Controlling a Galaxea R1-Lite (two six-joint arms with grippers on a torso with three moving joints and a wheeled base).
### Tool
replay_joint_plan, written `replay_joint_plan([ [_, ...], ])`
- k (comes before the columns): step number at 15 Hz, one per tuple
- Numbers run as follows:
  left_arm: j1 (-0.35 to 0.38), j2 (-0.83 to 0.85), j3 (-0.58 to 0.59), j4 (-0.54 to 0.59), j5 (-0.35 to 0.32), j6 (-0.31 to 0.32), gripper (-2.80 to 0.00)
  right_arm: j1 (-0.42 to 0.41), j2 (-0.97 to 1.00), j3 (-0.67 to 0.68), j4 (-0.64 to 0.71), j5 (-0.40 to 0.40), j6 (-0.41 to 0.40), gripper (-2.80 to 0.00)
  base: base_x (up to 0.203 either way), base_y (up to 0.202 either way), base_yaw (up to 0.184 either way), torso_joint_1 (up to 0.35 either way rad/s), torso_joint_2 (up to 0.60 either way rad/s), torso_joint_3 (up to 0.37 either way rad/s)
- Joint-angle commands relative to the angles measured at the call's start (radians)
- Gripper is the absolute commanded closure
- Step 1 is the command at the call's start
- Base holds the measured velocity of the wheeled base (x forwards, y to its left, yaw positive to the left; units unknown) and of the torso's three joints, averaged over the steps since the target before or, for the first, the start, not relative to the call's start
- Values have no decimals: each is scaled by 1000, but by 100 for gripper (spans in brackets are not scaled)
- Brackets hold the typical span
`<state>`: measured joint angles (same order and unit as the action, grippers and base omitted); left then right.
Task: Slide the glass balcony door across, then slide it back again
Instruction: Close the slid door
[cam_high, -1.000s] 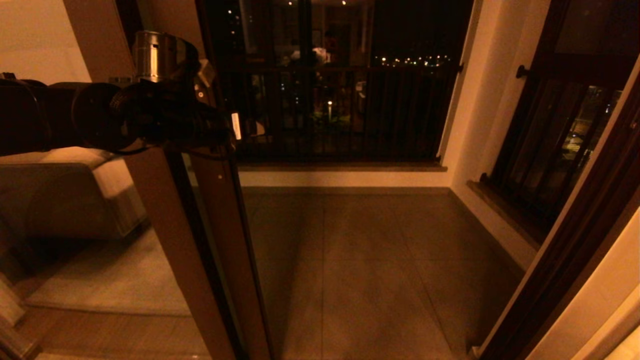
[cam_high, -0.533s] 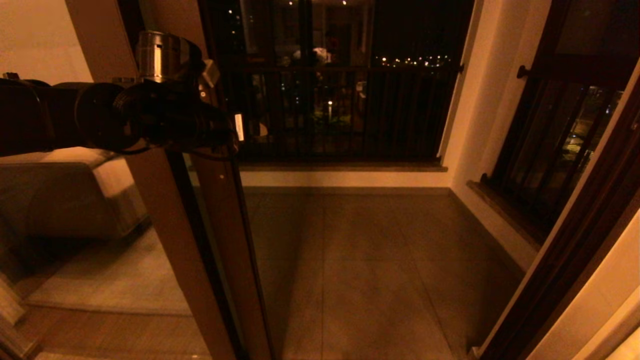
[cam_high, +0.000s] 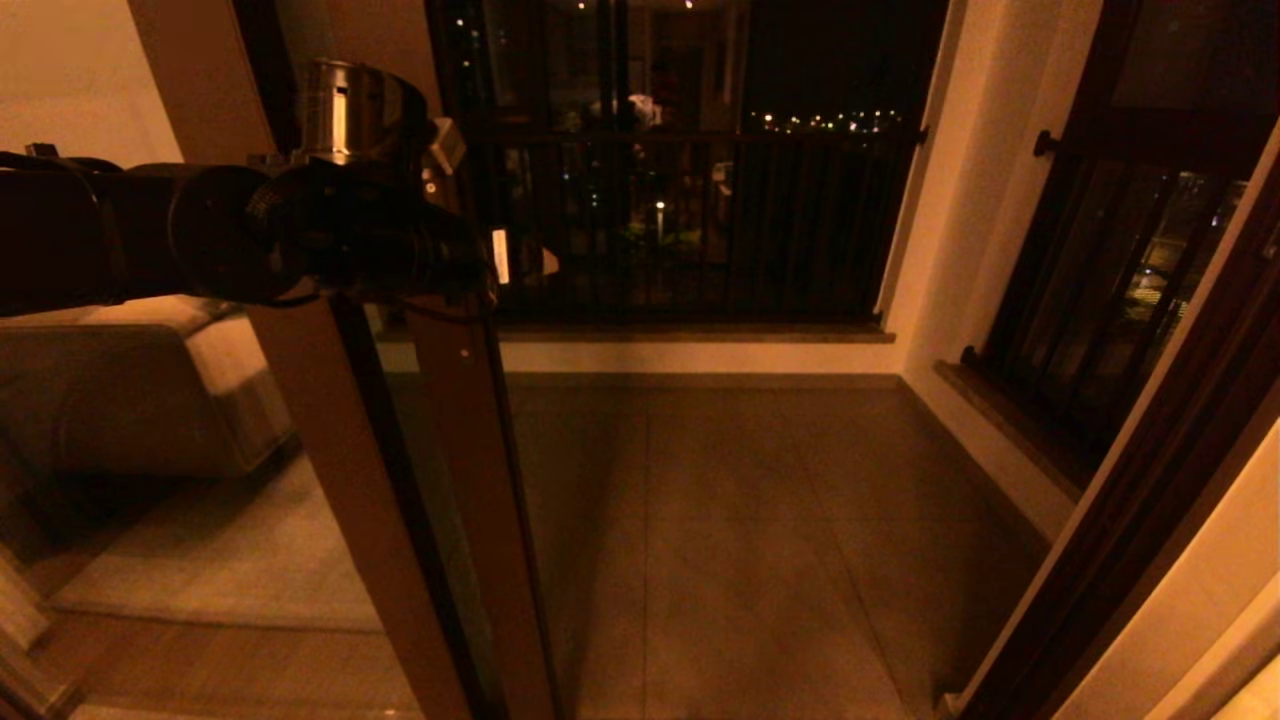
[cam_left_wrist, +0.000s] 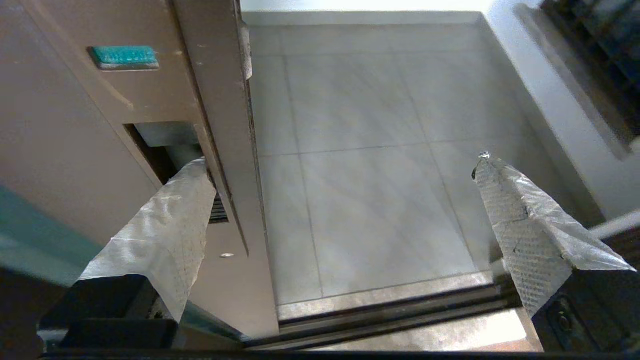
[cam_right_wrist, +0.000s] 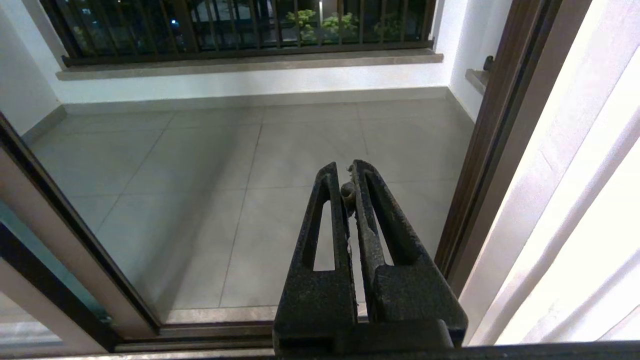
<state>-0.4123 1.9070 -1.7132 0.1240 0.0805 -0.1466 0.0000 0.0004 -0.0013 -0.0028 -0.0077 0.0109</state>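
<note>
The glass balcony door (cam_high: 470, 480) stands at the left of the doorway, its brown stile running from floor level up behind my left arm. My left gripper (cam_high: 500, 265) is at the stile at handle height. In the left wrist view the left gripper (cam_left_wrist: 337, 162) is open wide and straddles the stile's edge (cam_left_wrist: 225, 125). One taped finger (cam_left_wrist: 175, 215) has its tip in the dark recessed handle slot (cam_left_wrist: 155, 145); the other finger (cam_left_wrist: 510, 210) hangs free over the balcony floor. My right gripper (cam_right_wrist: 345, 175) is shut and parked low before the opening, out of the head view.
Balcony tiles (cam_high: 720, 530) lie beyond the floor track (cam_left_wrist: 390, 310). A dark barred window (cam_high: 680, 200) closes the far side, and another (cam_high: 1100, 300) is on the right. The brown door jamb (cam_high: 1130, 500) and a pale curtain (cam_right_wrist: 575, 200) bound the right. A sofa (cam_high: 120, 390) shows on the left.
The door stile and my left arm have shifted a little to the right together, narrowing the opening slightly. The right arm has not moved.
</note>
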Motion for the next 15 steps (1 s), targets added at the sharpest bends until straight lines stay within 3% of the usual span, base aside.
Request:
replay_joint_plan([
  [1,-5,-3,0,0,5,-1,-280,0,0,0,0,0,0,0,0,0,0,0,0,0],
  [15,-91,-2,-10,-21,9,22,-280,0,0,0,0,0,0,0,0,0,0,0,0,0],
])
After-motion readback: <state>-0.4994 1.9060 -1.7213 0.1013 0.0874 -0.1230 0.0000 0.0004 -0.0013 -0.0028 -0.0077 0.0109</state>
